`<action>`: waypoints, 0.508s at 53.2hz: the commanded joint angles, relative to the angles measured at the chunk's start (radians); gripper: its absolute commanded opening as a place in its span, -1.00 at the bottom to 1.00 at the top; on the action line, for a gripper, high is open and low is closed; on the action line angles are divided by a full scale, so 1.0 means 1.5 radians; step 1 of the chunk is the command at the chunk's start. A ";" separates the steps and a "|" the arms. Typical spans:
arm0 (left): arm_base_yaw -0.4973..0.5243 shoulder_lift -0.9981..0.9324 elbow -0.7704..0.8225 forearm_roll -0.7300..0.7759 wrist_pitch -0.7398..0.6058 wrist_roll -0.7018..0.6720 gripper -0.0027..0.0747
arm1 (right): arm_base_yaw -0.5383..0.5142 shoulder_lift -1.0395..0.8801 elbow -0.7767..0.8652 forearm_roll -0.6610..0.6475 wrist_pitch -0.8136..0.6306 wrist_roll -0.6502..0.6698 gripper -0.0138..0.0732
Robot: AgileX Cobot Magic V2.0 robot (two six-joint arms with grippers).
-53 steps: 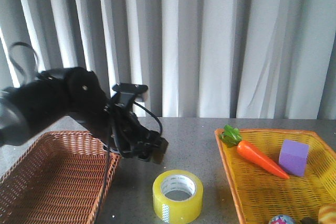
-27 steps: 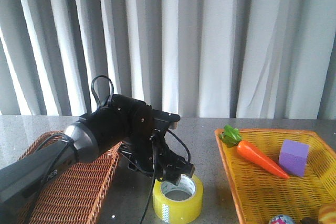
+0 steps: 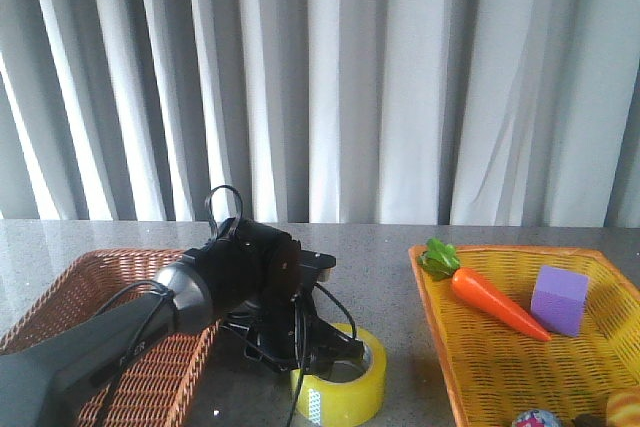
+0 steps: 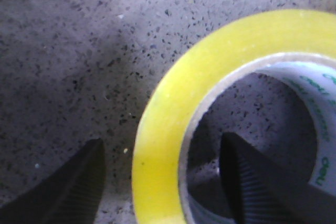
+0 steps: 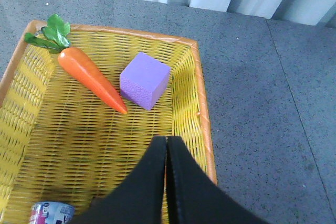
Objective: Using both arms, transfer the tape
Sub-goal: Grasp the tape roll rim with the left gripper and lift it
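Fingers (image 4: 251,187) straddling tape (image 4: 173,108) wall, left arm (image 3: 240,277) lowered

Bright backlit curtains; soft close-up blur

left gripper (image 4: 163,192) lowered, jaws apart; right gripper (image 5: 166,182) jaws together.

Staged robot test bench, likely a lab; no household or shop fittings seen.
A grey speckled tabletop (image 3: 400,247) stood against a full-width backdrop of pale pleated curtains (image 3: 400,87). Props were laid out as for a trial: a brown wicker basket (image 3: 90,287) on one side, a yellow woven tray (image 5: 195,93) on the other holding a toy carrot (image 5: 89,80) and a purple foam cube (image 5: 144,81). A cabled black robot arm (image 3: 150,317) worked over the table.
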 commanded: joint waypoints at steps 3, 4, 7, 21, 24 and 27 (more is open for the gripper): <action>0.009 -0.042 -0.025 0.008 -0.005 -0.019 -0.24 | -0.005 -0.014 -0.017 -0.010 -0.037 0.000 -0.70; 0.010 -0.042 -0.030 0.008 -0.002 -0.018 -0.33 | -0.005 -0.014 -0.017 -0.010 -0.037 0.000 -0.70; 0.010 -0.042 -0.042 0.010 -0.001 -0.018 -0.52 | -0.005 -0.014 -0.017 -0.010 -0.037 0.000 -0.70; 0.007 -0.079 -0.145 0.010 0.028 0.027 -0.95 | -0.005 -0.014 -0.017 -0.010 -0.037 0.000 -0.70; 0.007 -0.096 -0.163 0.010 0.048 0.056 -0.95 | -0.005 -0.014 -0.017 -0.010 -0.037 0.000 -0.70; 0.007 -0.115 -0.177 0.011 0.073 0.085 -0.95 | -0.005 -0.014 -0.017 -0.010 -0.037 0.000 -0.70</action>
